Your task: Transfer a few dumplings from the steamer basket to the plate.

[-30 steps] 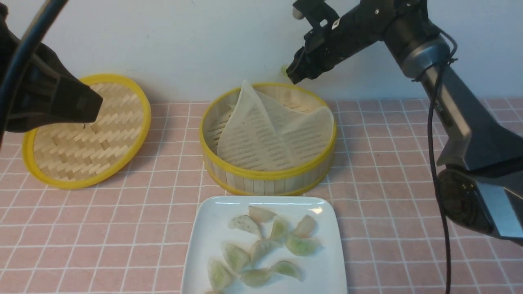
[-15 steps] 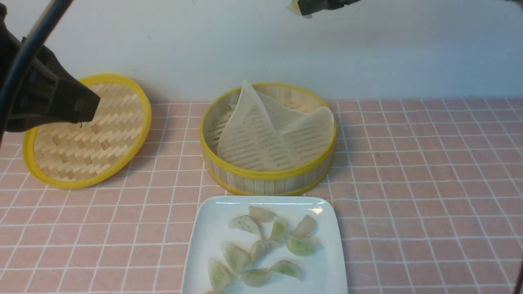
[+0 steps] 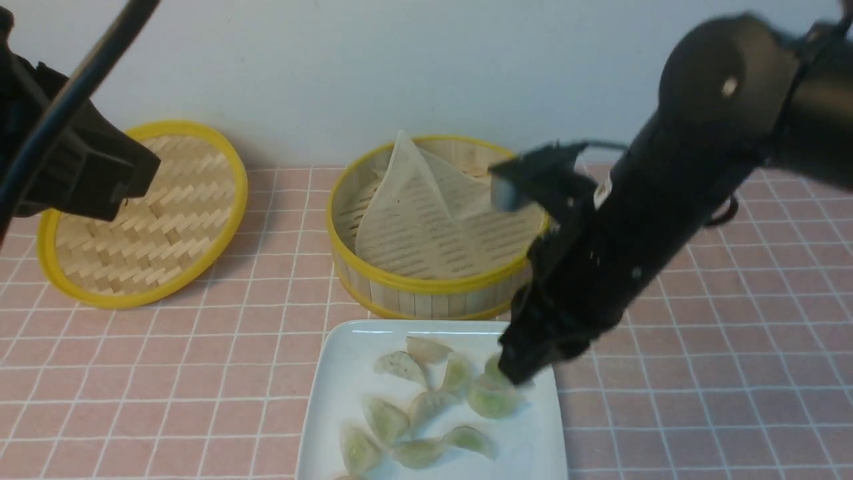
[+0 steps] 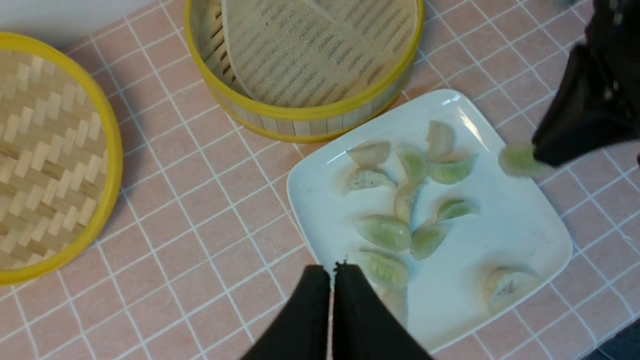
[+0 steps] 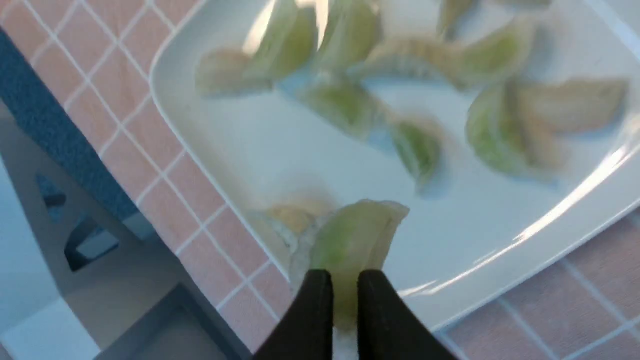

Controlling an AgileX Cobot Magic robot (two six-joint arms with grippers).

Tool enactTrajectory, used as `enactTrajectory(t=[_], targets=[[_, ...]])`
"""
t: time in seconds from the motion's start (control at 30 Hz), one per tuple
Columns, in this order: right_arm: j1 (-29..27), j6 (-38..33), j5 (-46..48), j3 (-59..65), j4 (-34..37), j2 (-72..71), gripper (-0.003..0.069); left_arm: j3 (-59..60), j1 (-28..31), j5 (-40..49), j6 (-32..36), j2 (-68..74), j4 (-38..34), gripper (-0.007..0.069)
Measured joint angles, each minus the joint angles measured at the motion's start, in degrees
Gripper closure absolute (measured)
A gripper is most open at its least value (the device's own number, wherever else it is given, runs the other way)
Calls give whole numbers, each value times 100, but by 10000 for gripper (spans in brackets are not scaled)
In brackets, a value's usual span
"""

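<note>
Right gripper pinched one dumpling at the front view's lower centre, over the plate's right edge. Left wrist view: left gripper closed, empty, farther away. Right wrist view: dumpling pointed straight out from the jaws, plate below.

1. The right gripper and its arm block the plate's far right corner.
2. Dumplings crowd its middle; its left strip is bare.
3. The tablecloth between the lid and the steamer basket lies open.

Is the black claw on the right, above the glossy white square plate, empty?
No, the right gripper pinches a pale green crescent dumpling.
</note>
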Motion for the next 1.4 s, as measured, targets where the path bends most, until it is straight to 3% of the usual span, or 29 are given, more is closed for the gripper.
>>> enactTrajectory(t=[0.17, 0.33, 0.5, 0.6, 0.73, 0.83, 1.03, 1.27, 1.4], targets=[[200, 75, -615, 440, 6, 330, 571, 0, 0, 0, 116, 0, 16, 631], [219, 290, -828, 473, -45, 655, 408, 0, 0, 0, 190, 0, 29, 631], [219, 627, -604, 384, -130, 650, 300, 0, 0, 0, 190, 0, 35, 631], [219, 943, -270, 227, -297, 388, 360, 0, 0, 0, 190, 0, 35, 631], [219, 1484, -125, 133, -856, -770, 586, 90, 0, 0, 190, 0, 39, 631], [219, 2004, -172, 133, -1460, -1811, 655, 284, 0, 0, 190, -5, 33, 631], [219, 2798, -1225, 796, -2448, -4416, 673, 714, 0, -37, 190, 0, -222, 631], [219, 3579, -3586, 3298, -3855, -7695, 673, 942, 0, -637, 190, 0, -608, 631], [219, 4943, -4377, 4600, -5211, -9081, 673, 973, 0, -838, 194, 4, -632, 631]])
